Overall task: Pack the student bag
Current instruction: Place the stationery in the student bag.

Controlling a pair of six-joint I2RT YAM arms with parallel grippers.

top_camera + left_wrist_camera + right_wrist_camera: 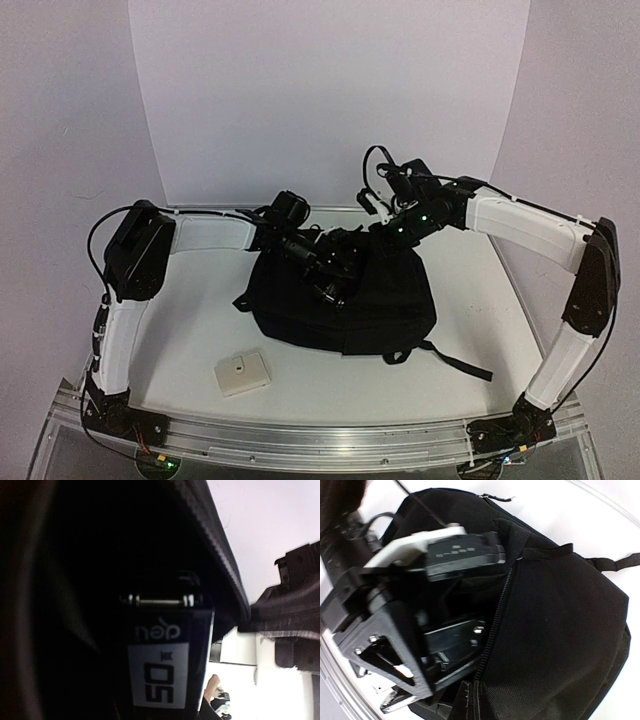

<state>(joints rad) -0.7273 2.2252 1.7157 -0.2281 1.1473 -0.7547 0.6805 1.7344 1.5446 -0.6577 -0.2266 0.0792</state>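
The student bag (pixel 385 310) lies mid-table, its mouth gaping toward the far side. The right gripper (pixel 398 228), clenched, sits at the far rim, probably to hold it open; whether it pinches fabric I cannot tell. The left gripper (pixel 328 280) reaches inside, apparently grasping a black stapler (pixel 162 655) to stow it. A beige box (pixel 241 373) lies near-left.

Bright, even light washes the overhead view pale; the student bag (pixel 60 605) swallows detail, wrist views blurred.

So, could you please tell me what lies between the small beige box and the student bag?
Nothing: the top view shows only bare white table between the beige box and the student bag.
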